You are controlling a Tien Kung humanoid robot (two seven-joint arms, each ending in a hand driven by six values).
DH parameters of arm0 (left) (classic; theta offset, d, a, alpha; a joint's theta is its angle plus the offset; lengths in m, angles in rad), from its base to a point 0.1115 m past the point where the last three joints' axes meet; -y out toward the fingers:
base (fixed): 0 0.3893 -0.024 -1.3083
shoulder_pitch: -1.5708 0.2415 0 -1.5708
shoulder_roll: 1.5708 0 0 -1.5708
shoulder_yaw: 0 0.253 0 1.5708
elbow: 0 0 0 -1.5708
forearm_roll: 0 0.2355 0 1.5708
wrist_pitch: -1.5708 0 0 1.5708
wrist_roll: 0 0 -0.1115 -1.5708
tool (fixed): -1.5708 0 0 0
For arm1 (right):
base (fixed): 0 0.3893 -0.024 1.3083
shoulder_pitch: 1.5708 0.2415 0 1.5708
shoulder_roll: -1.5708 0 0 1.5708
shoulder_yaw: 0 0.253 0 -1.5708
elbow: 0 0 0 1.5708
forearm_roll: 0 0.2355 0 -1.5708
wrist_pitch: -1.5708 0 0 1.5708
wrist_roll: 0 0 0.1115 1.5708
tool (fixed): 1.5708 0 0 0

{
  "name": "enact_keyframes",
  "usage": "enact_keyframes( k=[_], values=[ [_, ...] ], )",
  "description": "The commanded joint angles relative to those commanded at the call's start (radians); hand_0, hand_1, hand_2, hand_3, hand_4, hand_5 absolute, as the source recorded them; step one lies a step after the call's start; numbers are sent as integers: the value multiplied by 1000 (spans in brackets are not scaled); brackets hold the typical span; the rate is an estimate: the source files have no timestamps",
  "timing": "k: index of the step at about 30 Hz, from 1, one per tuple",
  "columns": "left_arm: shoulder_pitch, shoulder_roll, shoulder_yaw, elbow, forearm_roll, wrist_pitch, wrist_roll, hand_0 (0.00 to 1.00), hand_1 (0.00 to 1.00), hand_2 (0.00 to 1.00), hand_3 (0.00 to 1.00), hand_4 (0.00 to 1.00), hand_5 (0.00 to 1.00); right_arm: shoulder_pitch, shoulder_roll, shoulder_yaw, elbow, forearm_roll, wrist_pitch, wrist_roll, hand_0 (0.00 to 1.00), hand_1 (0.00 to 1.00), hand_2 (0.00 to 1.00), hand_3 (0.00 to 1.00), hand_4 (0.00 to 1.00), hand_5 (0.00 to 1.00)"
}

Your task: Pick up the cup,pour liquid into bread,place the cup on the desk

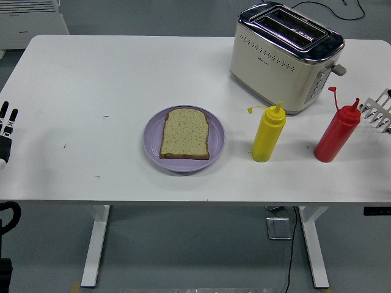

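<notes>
Black left hand (6, 131) at table (91, 73) edge (fingers straight), holding nothing, right hand (379, 110) unclear

Table: white rectangular table (91, 79) on white legs, a few small dark specks on its left half.
Toaster: cream two-slot toaster with a chrome top (284, 57), standing at the far right of the table, slots empty.
Cable: black cable (317, 7) on the floor behind the toaster.
Appliance: white ribbed unit (30, 21) at the top left, beyond the table.
</notes>
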Motion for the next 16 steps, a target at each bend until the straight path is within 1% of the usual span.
enact_keyframes(
  k=[16],
  values=[
    [3,0,2,-3,19,-19,7,813,794,817,736,618,998,-3,0,0,-4,1,1,-1,731,662,710,769,622,805]
  ],
)
